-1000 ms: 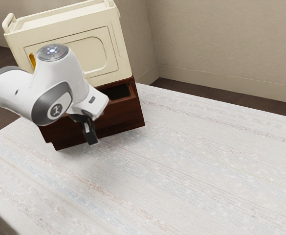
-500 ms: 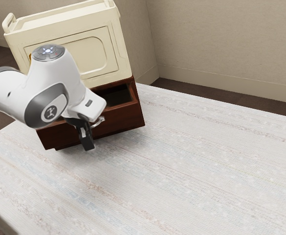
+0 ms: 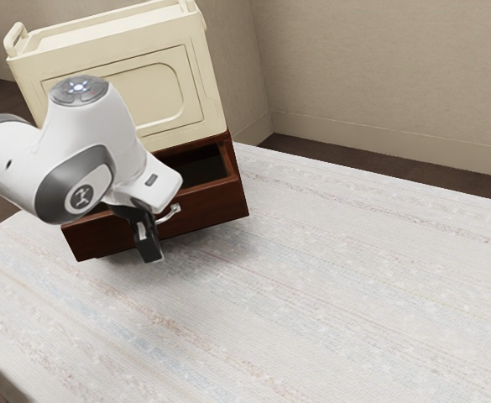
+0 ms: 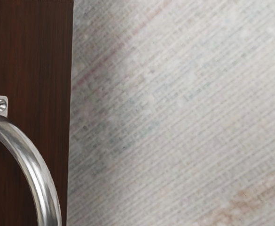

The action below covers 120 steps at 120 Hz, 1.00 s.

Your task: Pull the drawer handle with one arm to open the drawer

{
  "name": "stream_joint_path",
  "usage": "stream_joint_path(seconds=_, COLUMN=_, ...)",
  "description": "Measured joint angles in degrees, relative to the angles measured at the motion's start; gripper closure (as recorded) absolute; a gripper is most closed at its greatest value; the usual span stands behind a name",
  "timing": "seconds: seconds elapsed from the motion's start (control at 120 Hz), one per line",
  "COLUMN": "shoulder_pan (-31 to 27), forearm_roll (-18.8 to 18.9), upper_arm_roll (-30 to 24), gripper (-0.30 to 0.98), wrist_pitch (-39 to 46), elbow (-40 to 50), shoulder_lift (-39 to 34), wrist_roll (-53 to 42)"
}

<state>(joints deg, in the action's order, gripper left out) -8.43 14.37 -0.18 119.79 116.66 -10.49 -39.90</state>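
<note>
Dark reddish-brown wooden drawer standing open below a boxy cream cabinet, on a pale, striped, cloth-covered desk, curved silver metal handle on its front, black end effector at the handle, its opening and grip I cannot tell.

Here's the upper box sitting on the drawer unit, the stack standing on the counter; the drawer juts out below the box, the handle on its front, the wall behind.
</note>
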Motion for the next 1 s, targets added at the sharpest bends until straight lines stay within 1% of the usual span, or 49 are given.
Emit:
stream_joint_path(seconds=0.383, shoulder_pan=-0.1, forearm_roll=-0.5, upper_arm_roll=-0.9, gripper=0.07, wrist_pitch=-0.4, elbow=0.1, shoulder_lift=-0.4, wrist_roll=-0.1)
stream_joint_path(seconds=0.583, shoulder_pan=0.0, forearm_roll=-0.9, upper_arm_roll=-1.3, gripper=0.09, wrist_pitch=-0.7, elbow=-0.1, shoulder_lift=-0.6, wrist_roll=-0.2)
stream_joint_path(seconds=0.758, shoulder_pan=0.0, forearm_roll=-1.1, upper_arm_roll=-1.1, gripper=0.08, wrist_pitch=-0.7, elbow=-0.4, shoulder_lift=-0.8, wrist_roll=-0.4)
stream_joint_path(seconds=0.85, shoulder_pan=0.0, forearm_roll=-1.1, upper_arm_roll=-1.3, gripper=0.09, wrist_pitch=-1.2, elbow=-0.4, shoulder_lift=-1.5, wrist_roll=-0.4)
stream_joint_path(seconds=1.0, shoulder_pan=0.0, forearm_roll=-1.8, upper_arm_roll=-4.3, gripper=0.12, wrist_pitch=-3.5, elbow=-0.5, shoulder_lift=-3.8, wrist_roll=-0.2)
